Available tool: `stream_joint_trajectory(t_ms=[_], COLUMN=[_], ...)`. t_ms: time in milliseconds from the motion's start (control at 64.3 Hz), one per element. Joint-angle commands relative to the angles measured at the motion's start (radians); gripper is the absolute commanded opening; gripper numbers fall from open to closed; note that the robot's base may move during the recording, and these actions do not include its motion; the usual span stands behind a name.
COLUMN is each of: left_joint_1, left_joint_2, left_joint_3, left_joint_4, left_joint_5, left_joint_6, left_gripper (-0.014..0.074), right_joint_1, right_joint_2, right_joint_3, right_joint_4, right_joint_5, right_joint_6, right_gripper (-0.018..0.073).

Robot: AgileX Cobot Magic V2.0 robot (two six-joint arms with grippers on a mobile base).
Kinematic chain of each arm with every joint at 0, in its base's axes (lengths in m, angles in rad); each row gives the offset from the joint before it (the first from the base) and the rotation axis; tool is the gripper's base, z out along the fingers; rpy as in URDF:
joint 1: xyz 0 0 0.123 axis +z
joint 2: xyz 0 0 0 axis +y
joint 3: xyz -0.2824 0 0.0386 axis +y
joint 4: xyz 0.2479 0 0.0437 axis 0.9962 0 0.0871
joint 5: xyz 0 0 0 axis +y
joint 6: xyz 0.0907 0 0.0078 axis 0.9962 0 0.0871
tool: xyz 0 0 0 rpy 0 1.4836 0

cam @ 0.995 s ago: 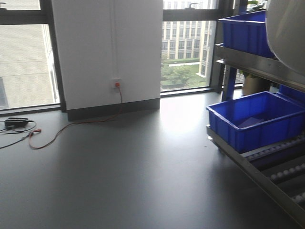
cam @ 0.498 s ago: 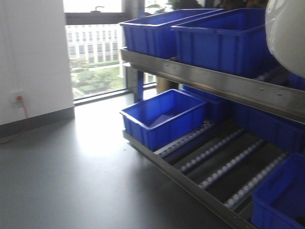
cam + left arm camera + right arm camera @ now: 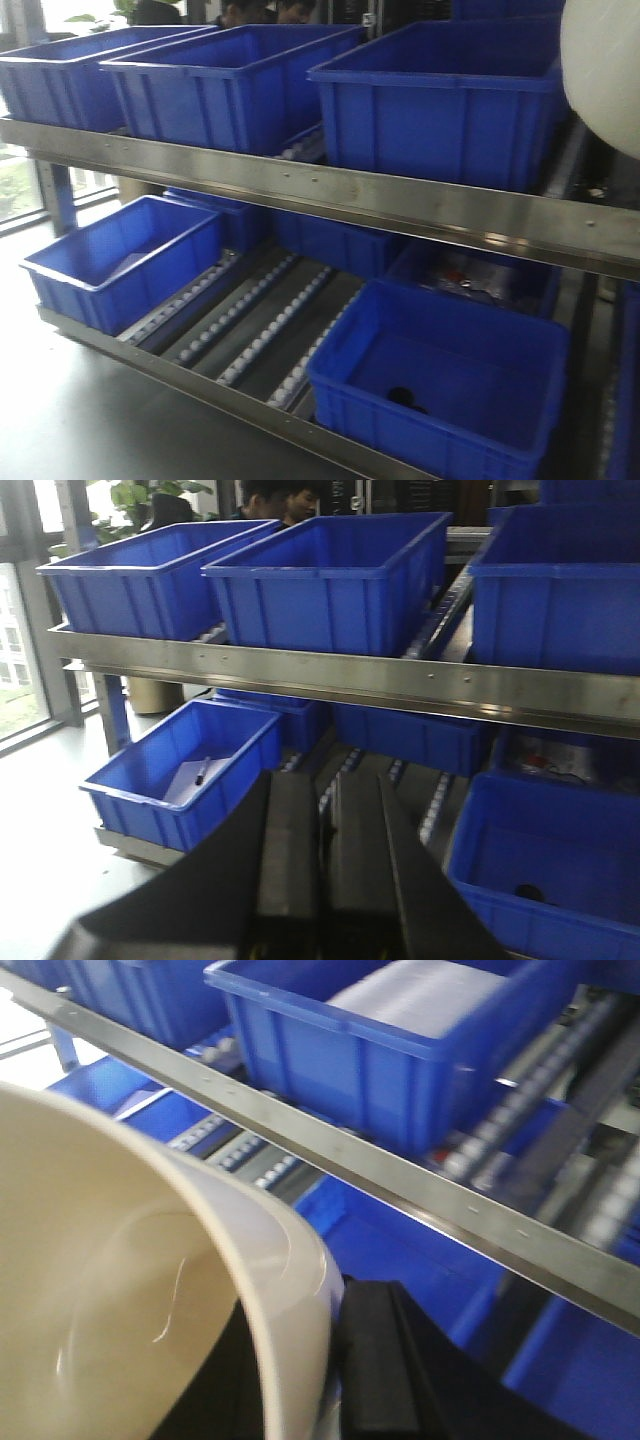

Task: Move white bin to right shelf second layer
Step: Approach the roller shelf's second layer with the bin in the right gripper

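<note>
moved: the front view has swung away from the window and the grey floor. now the steel rack fills it, and the white bin [image 3: 605, 70] stays in the top right corner.
white bin: held up in the air in front of the rack, not touching it.
right gripper [image 3: 320, 1380]: clamped on the bin's rim. one black finger presses the outer wall and the other presses the inner wall.
left gripper [image 3: 325, 870]: its two fingers are close together with nothing between them, pointing at the rack.
right shelf second layer [image 3: 400, 205]: likely the upper level with the flat steel bar. three big blue crates [image 3: 440, 110] sit on it side by side, and a strip of rollers [image 3: 480, 1155] shows beside one crate.
done: the bin is picked up and has been brought to the rack.
left to do: find a free spot on that level, lift the bin over the bar, set it on the rollers and let go.
watch out: the crates take up most of the level, so the room looks tight.
</note>
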Motion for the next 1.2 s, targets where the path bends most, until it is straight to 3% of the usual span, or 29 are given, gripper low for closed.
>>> stream_joint_trajectory(t_ms=[0,1182], left_joint_1=[-0.007,-0.007], left_joint_2=[-0.014,-0.014], left_joint_3=[0.037,0.037], left_joint_4=[-0.005,-0.005], left_joint_5=[-0.085,-0.085], left_joint_6=[-0.004,-0.004], left_gripper=[0.0085,0.0085], right_joint_1=[-0.005,-0.005], right_joint_2=[0.002,0.004], right_joint_3=[-0.033,-0.033], right_joint_4=[0.001,0.001], right_joint_5=[-0.104,-0.104], right_joint_6=[0.0,0.0], right_gripper=[0.0056,0.0056])
